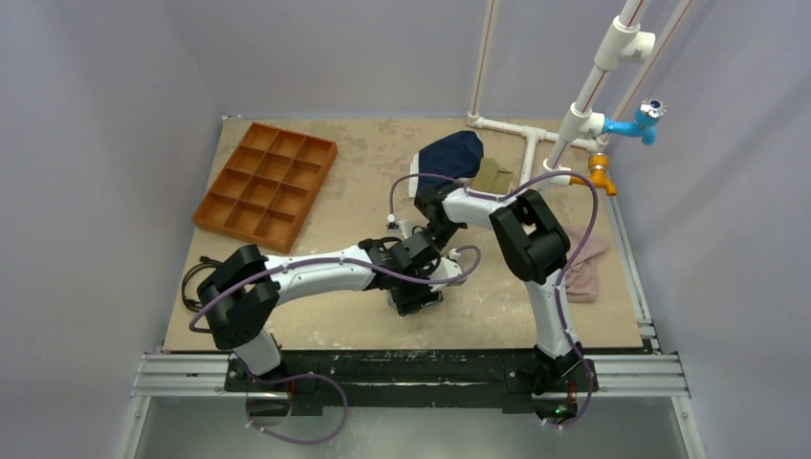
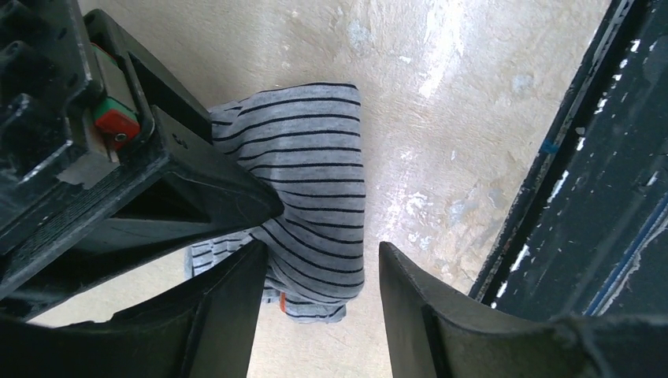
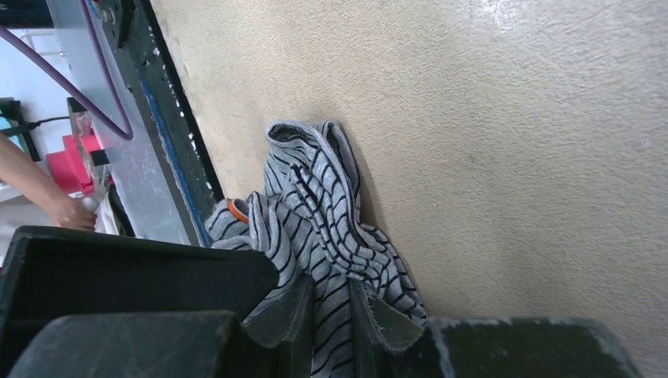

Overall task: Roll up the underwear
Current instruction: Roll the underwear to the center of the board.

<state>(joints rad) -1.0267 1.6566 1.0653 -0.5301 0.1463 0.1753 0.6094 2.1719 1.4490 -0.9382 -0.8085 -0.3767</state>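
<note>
**Striped underwear clamped by one gripper at the near half of the table**

A fold of the bunched grey-and-white striped cloth underwear (image 3: 315, 205) is seen in the right wrist view, pinched between the nearly closed jaws of the right gripper (image 3: 331, 303). A small orange patch (image 3: 236, 209) shows at the cloth's edge. In the left wrist view the left gripper (image 2: 321, 260) is shown with jaws parted and nothing held. The garment lies beneath and between them, clear of one finger. From above, the garment is almost wholly hidden under the two meeting grippers on the beige table (image 1: 344, 325). Off to the right a pinkish cloth (image 1: 583, 273) lies at the table's edge. Farther back, well apart, an orange-brown compartment tray (image 1: 266, 182) is seen at the left, and a navy garment (image 1: 453, 153) lies just beside an olive-tan garment (image 1: 494, 175).
</note>
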